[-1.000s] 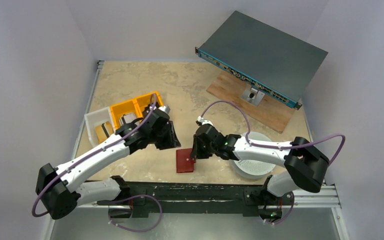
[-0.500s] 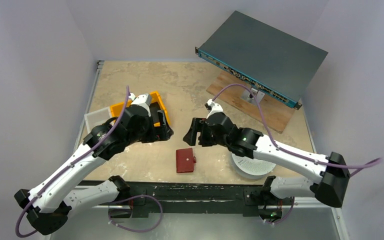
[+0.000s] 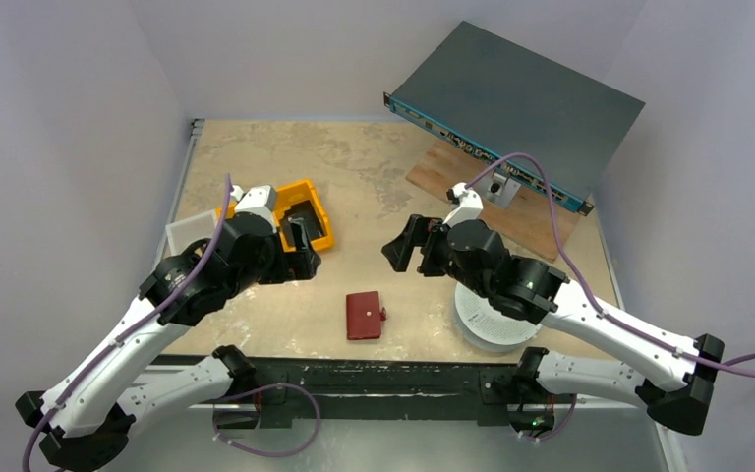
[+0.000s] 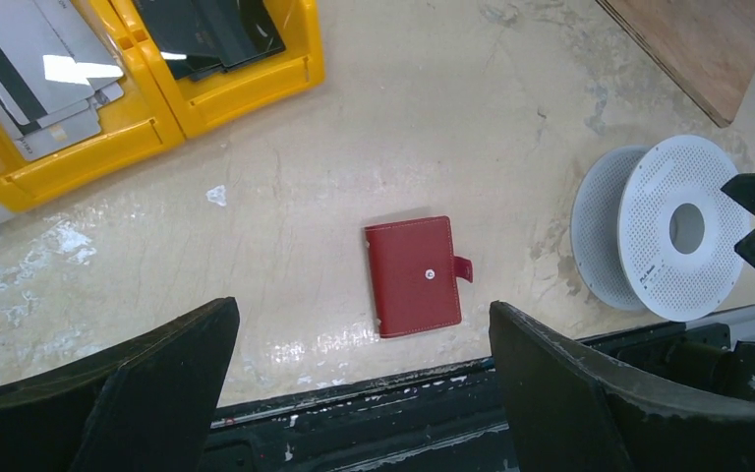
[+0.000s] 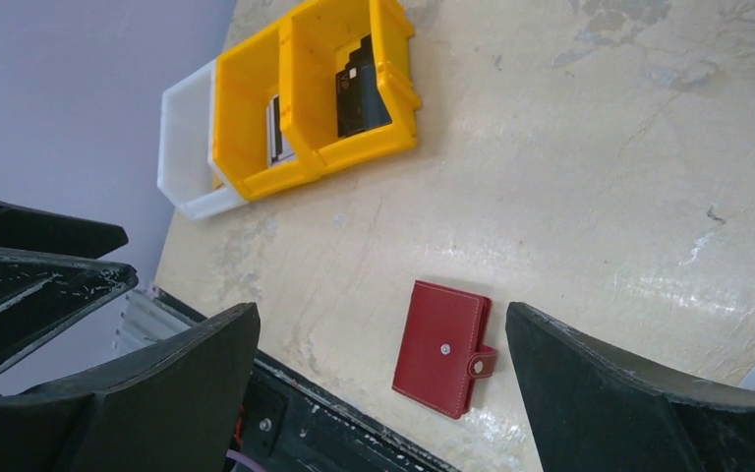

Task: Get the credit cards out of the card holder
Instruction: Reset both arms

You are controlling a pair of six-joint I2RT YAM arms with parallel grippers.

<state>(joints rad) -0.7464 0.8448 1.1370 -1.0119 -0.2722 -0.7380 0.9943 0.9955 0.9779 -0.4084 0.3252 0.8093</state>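
your left gripper (image 3: 300, 248) hangs behind and left of the card holder (image 3: 365, 316), fingers spread wide, gripping nothing, your right gripper (image 3: 405, 251) behind and right of it, same deal, touching nothing, card holder flat on the table (image 3: 354, 167), closed but unsnapped, white spool (image 3: 492, 324) to its right

Grained red leather-look card holder (image 4: 415, 276), glossy yellow plastic bins (image 4: 246, 87), shiny mottled stone-like tabletop (image 4: 433, 128)

Colours you have in view: card holder (image 4: 415, 276): dark red, silver snap stud | twin bins (image 4: 256, 84): yellow | end bin (image 5: 179, 138): white | table (image 4: 433, 118): mottled beige, darker blotches | spool (image 4: 654, 275): white, finely dotted | board (image 4: 708, 39): brown wood | rack unit (image 3: 521, 93): grey, blue-edged
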